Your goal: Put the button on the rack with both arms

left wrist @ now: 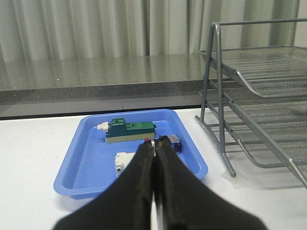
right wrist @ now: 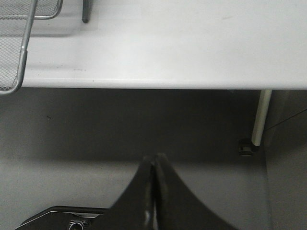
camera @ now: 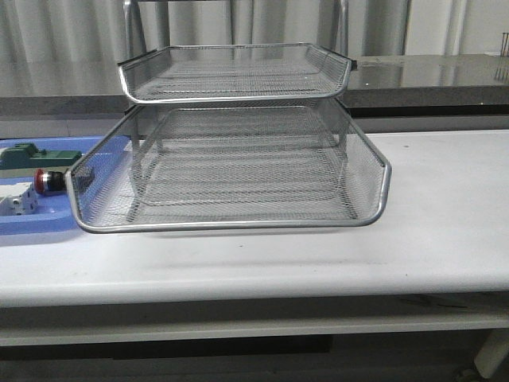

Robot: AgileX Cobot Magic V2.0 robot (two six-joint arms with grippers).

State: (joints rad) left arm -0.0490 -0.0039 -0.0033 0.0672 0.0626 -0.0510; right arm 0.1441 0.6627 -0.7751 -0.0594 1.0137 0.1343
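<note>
The button (camera: 46, 180) lies on its side in the blue tray (camera: 48, 220) left of the rack (camera: 238, 224), its red head pointing left. In the left wrist view only a red speck and the blue rear block of the button (left wrist: 176, 143) show past my fingertips. My left gripper (left wrist: 154, 143) is shut with nothing between its fingers, back from the tray. My right gripper (right wrist: 154, 157) is also shut and empty, above and in front of the table's front edge. A corner of the rack (right wrist: 21, 52) shows there. Neither arm appears in the front view.
The blue tray (left wrist: 86, 163) also holds a green rectangular block (left wrist: 129, 130) and a white terminal block (left wrist: 123, 160). The rack (left wrist: 268, 72) stands right of the tray on the white table (camera: 445, 207). A table leg (right wrist: 260, 120) stands under the edge.
</note>
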